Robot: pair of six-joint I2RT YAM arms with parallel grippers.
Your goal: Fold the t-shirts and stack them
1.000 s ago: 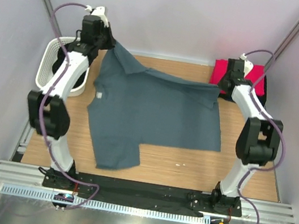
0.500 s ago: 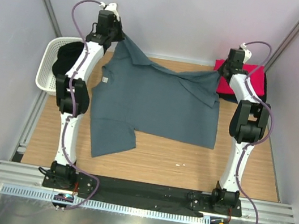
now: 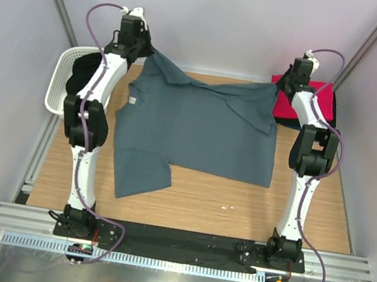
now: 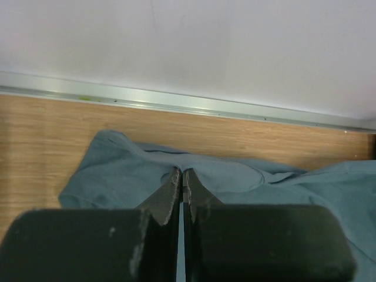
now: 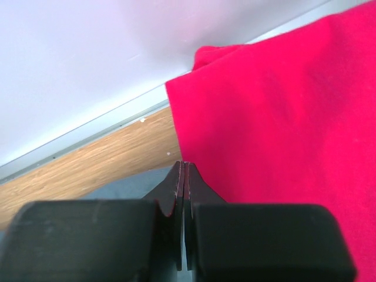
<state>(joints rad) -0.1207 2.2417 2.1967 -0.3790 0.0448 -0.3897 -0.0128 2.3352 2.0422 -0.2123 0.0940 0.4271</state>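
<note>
Quick count from where I'm standing: two arms, two grippers, one basket [image 3: 58, 86], and shirts in three spots. There's one blue shirt [image 3: 197, 132] spread over the middle of the desk [image 3: 235, 207]. One red shirt [image 5: 282, 117] sits in the far right corner with something dark [image 3: 333, 113] under it. A black cloth [image 3: 84, 69] is bunched in the basket at the left edge.

The blue shirt lies sideways, long axis running left to right. The white neck label is at the left, the hem faces the right edge, and one sleeve sticks out toward the near edge.

The left gripper [image 4: 181, 176] is clamped on its far left corner, and the right gripper [image 5: 182, 167] is pinched on its far right corner, right beside the red shirt. Both corners are lifted off the wood.
</note>
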